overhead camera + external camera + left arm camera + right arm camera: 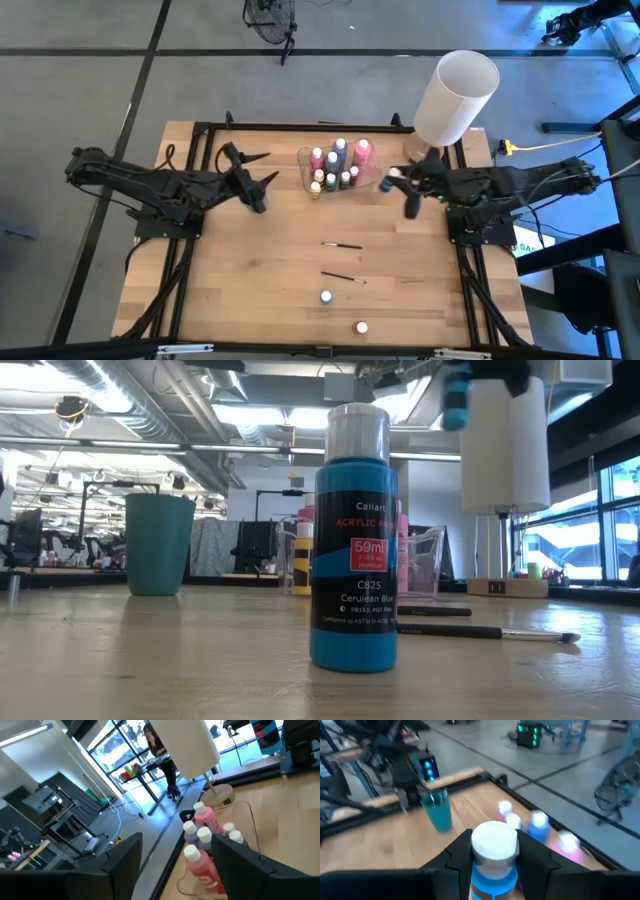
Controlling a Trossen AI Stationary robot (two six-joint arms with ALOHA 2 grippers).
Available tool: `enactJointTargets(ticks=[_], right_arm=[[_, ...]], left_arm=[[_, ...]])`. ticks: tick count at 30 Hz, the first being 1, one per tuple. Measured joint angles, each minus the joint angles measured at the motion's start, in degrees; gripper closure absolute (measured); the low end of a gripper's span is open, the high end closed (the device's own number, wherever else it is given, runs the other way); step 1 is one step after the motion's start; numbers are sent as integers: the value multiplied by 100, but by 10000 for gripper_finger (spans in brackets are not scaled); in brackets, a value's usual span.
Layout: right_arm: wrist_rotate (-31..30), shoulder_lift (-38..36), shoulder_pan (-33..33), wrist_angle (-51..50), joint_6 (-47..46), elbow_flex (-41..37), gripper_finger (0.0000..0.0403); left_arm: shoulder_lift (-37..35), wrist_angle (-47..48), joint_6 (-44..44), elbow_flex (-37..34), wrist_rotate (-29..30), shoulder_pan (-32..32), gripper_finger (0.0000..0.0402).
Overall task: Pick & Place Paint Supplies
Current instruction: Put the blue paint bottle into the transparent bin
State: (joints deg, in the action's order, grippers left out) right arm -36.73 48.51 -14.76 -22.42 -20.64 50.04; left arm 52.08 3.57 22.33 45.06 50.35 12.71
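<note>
My right gripper is shut on a blue white-capped paint bottle, raised just right of a clear container. Pink, purple and small bottles stand in that container. My left gripper hovers open to the container's left; its wrist view looks at the pink bottles between its spread fingers. Two paintbrushes lie flat mid-table. Two lone white-capped bottles stand near the near edge. In the low view one blue bottle stands upright close to the camera. My right gripper pinches the blue bottle between its two fingers at the white cap and the shoulder just below it. The fingers come level from the table's right side. The bottle is upright and lifted clear of the table.
A tall white cylindrical lamp stands at the far right corner, just behind my right gripper. A teal cup stands on the table near my left arm. Bare wood lies around the brushes.
</note>
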Motion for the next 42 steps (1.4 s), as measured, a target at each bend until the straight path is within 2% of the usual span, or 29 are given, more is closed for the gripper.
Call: enactJointTargets(ticks=[5, 10, 13, 16, 22, 25, 30, 34, 38, 42], right_arm=[[-292, -728, -274, -1286, -410, -2, 285], [-363, -1010, -357, -2307, -781, -11, 285], [-395, -1013, -354, -2374, -894, -232, 285], [-365, -987, -357, -1541, -714, -809, 285], [225, -896, -278, 1798, 599, -2252, 285], [399, -841, -147, 2845, 1069, -2621, 285], [421, -659, 390, 3625, 1207, -2688, 285], [829, -349, 970, 4235, 1278, -2691, 285], [926, 14, 1644, 4254, 1039, -2689, 285], [1491, 519, 2151, 4337, 742, -2691, 285]], left_arm=[[-121, 265, -219, -1, 7, -15, 171], [-114, 320, -226, -2, -4, -39, 169], [-112, 322, -306, -2, -62, -116, 171], [-112, 322, -508, -2, -210, -219, 170], [-105, 267, -748, -117, -738, -447, 171], [-105, 260, -876, -155, -911, -537, 169], [-108, 263, -1094, -155, -1240, -575, 171], [-108, 263, -1133, -155, -1385, -575, 169], [-108, 263, -1217, -155, -1448, -575, 170], [-108, 279, -1276, -155, -1447, -575, 170]])
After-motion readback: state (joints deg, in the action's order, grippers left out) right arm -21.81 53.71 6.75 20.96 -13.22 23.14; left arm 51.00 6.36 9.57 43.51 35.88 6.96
